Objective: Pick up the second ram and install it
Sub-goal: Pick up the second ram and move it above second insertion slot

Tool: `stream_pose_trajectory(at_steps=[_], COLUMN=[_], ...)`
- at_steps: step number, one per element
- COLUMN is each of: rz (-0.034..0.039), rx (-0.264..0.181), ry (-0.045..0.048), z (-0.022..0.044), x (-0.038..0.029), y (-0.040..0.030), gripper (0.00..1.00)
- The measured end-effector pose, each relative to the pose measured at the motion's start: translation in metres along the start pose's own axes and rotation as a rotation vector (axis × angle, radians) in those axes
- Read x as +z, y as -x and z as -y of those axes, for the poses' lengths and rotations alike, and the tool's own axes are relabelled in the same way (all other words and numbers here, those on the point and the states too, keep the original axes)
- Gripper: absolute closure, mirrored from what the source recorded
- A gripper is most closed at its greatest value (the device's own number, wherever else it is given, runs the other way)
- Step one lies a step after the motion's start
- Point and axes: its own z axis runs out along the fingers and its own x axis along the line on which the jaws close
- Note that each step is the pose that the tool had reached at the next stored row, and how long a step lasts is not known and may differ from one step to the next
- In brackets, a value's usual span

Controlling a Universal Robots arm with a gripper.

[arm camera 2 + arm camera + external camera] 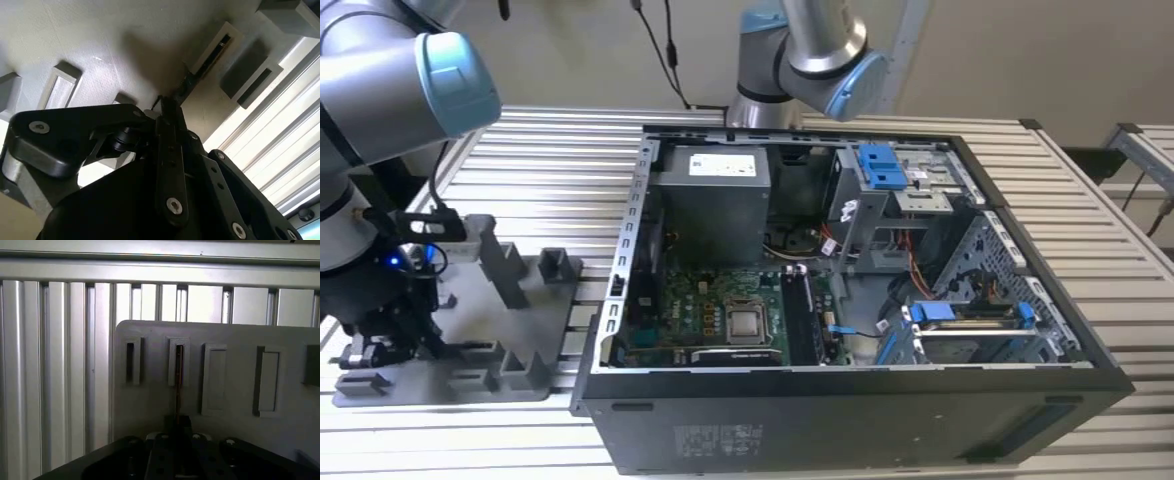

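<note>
First wrist view shows my gripper (177,421) clamped on the second ram (178,382), standing edge-on in a slot of the grey holder (150,402).

No print is legible. Exterior view:

(a) White label (727,163) on the top face of the grey power supply (710,205), at the far end of the open computer case (854,425). It carries dark lines of print too small to read.

(b) Block of pale print (715,440) on the near outer wall of the case, towards the exterior view's left. The characters cannot be made out.

(c) Small white sticker (923,178) on the metal drive cage (921,200), far and towards the exterior view's right, beside the blue clips (881,165). Its marks are unreadable.

First wrist view: the second ram (177,382) is seen edge-on, showing no readable face.
</note>
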Motion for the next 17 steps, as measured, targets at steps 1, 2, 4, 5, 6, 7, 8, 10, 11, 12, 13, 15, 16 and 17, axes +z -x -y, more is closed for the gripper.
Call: stream_pose_trajectory(at_steps=[1,2,4,5,6,7,8,10,11,12,13,15,16,17], rz=[0.0000,0.0000,0.0000,0.0000,-0.0001,0.0000,0.0000,-0.0001,0.0000,-0.0001,0.0000,-0.0001,0.0000,-0.0001], rx=[0.000,0.000,0.000,0.000,0.000,0.000,0.000,0.000,0.000,0.000,0.000,0.000,0.000,0.000], ry=[0.0000,0.0000,0.0000,0.0000,0.0000,0.0000,0.0000,0.0000,0.0000,0.0000,0.0000,0.0000,0.0000,0.0000], z=[0.0000,0.0000,0.0000,0.0000,0.0000,0.0000,0.0000,0.0000,0.0000,0.0000,0.0000,0.0000,0.0000,0.0000], x=[0.0000,0.0000,0.0001,0.0001,0.0001,0.0002,0.0002,0.0002,0.0003,0.0003,0.0003,0.0003,0.0004,0.0004], y=[0.0000,0.0000,0.0000,0.0000,0.0000,0.0000,0.0000,0.0000,0.0000,0.0000,0.0000,0.0000,0.0000,0.0000], gripper=[0.85,0.85,0.85,0.85,0.85,0.85,0.85,0.85,0.85,0.85,0.85,0.85,0.85,0.85])
